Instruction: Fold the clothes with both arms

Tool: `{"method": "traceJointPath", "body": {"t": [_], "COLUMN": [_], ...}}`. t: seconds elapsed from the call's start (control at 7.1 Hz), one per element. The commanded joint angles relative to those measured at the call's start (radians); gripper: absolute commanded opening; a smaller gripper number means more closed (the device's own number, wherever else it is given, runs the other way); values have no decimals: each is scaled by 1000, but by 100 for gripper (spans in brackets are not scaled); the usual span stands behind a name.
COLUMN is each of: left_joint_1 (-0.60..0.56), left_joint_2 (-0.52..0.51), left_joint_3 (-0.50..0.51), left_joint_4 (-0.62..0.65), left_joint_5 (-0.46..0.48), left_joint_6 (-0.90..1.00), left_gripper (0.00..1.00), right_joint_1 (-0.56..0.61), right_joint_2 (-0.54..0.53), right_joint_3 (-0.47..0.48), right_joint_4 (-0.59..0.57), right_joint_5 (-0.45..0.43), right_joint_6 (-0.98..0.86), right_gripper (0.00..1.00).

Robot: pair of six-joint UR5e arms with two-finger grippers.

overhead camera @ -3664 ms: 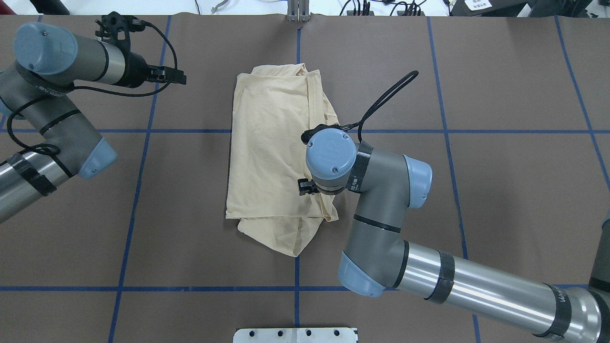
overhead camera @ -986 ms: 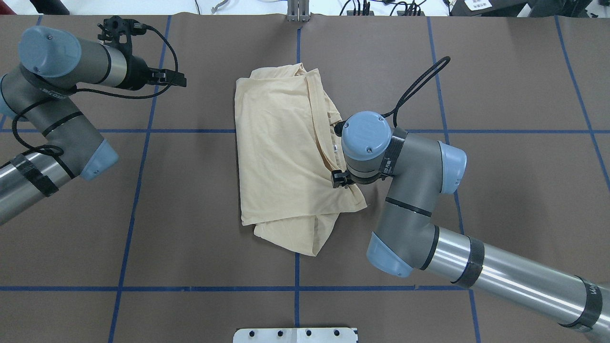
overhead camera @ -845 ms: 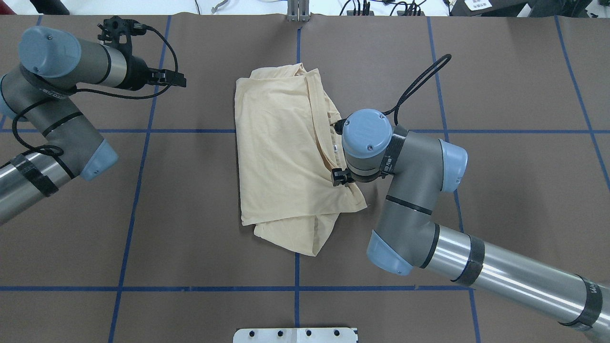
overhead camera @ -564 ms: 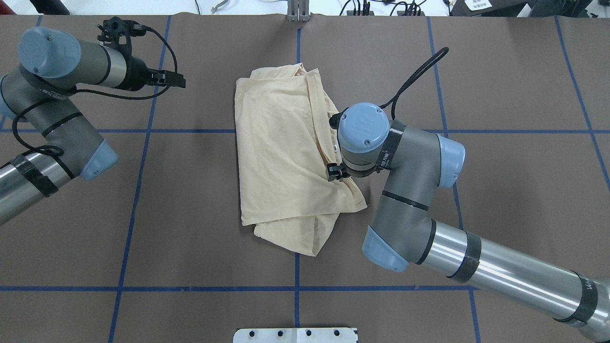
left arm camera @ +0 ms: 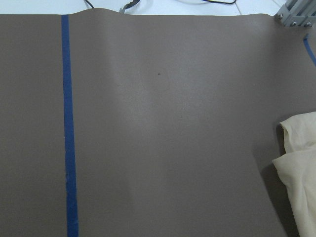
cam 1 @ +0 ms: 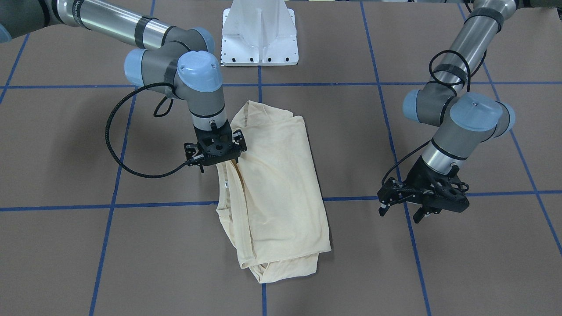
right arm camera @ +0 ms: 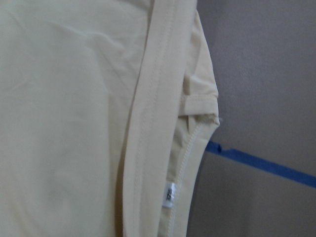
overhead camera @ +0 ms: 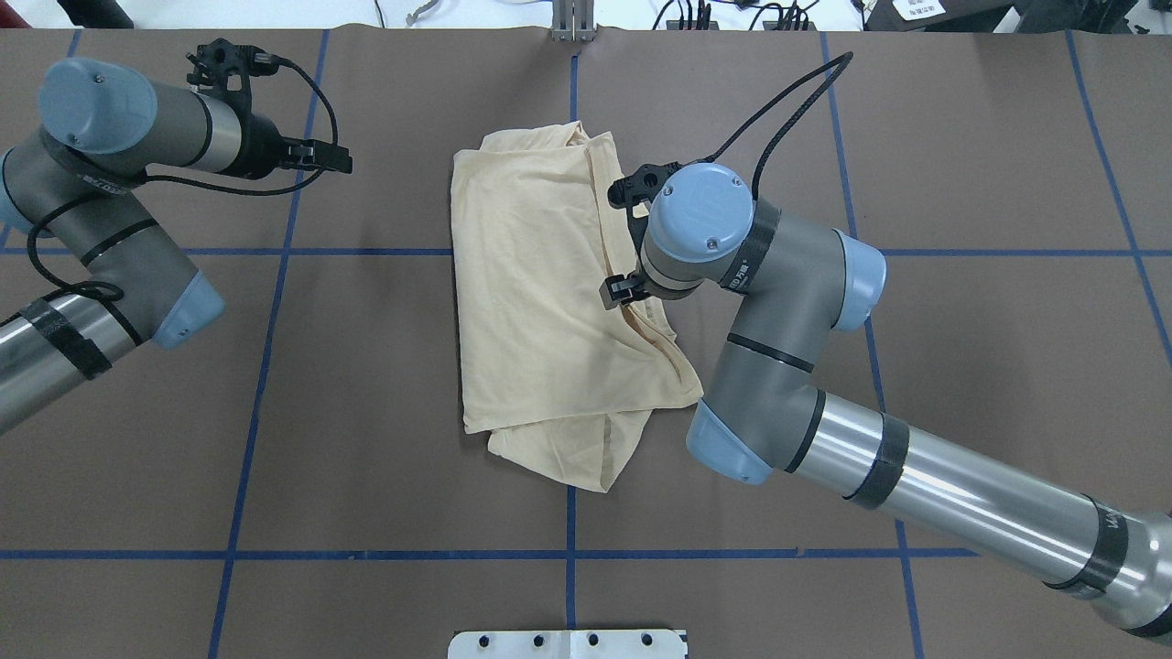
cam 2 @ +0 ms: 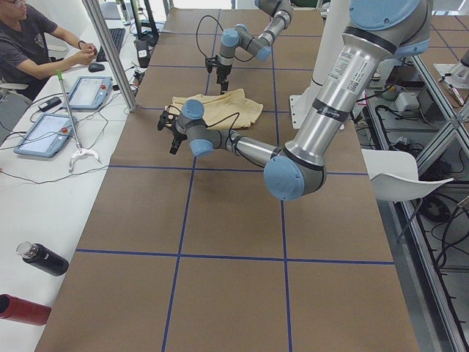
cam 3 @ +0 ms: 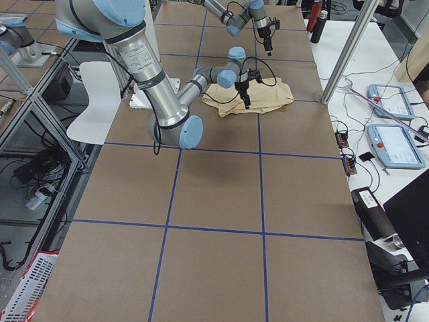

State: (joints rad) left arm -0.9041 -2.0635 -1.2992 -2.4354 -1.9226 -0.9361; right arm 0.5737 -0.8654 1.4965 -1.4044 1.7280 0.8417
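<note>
The clothes are one cream-yellow shirt (overhead camera: 536, 302), lying folded in a long rectangle at the table's middle (cam 1: 281, 184). Its collar band (right arm camera: 153, 98) and small white neck tag (right arm camera: 170, 195) fill the right wrist view. My right gripper (cam 1: 217, 163) hangs fingers-down over the shirt's edge on the robot's right, near the collar. It looks open and holds nothing. My left gripper (cam 1: 401, 210) hovers open above bare table, well off to the shirt's other side (overhead camera: 334, 157). The left wrist view catches only a corner of the shirt (left arm camera: 301, 168).
The white pedestal base (cam 1: 259, 30) stands at the robot's side of the table. Blue tape lines (overhead camera: 265, 366) grid the brown table cover. A person (cam 2: 29, 44), tablets (cam 2: 44, 132) and bottles (cam 2: 44, 258) are on a side bench beyond the table.
The right gripper first dragged the shirt a little toward the robot's right. Since a second ago it has slid along that edge toward the far end while the shirt lay still. The left arm barely moved.
</note>
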Motion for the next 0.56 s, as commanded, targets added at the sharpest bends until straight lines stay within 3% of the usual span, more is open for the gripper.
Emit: {"method": "traceJointPath", "body": {"t": [0.0, 0.28, 0.42], "left_joint_1": [1, 1, 2], "left_joint_2": [-1, -4, -4], "left_joint_3": [9, 20, 20], "left_joint_4": [-1, -4, -4], "left_joint_5": [-1, -1, -1], "left_joint_6": [0, -1, -1], "left_gripper": [100, 100, 100], "right_joint_1": [2, 2, 2], "right_joint_2": [58, 62, 68], "right_joint_3": [-105, -131, -133], "right_joint_4": [79, 81, 81], "right_joint_5": [-44, -67, -68], "right_joint_6": [-15, -55, -56], "right_gripper": [88, 64, 62]}}
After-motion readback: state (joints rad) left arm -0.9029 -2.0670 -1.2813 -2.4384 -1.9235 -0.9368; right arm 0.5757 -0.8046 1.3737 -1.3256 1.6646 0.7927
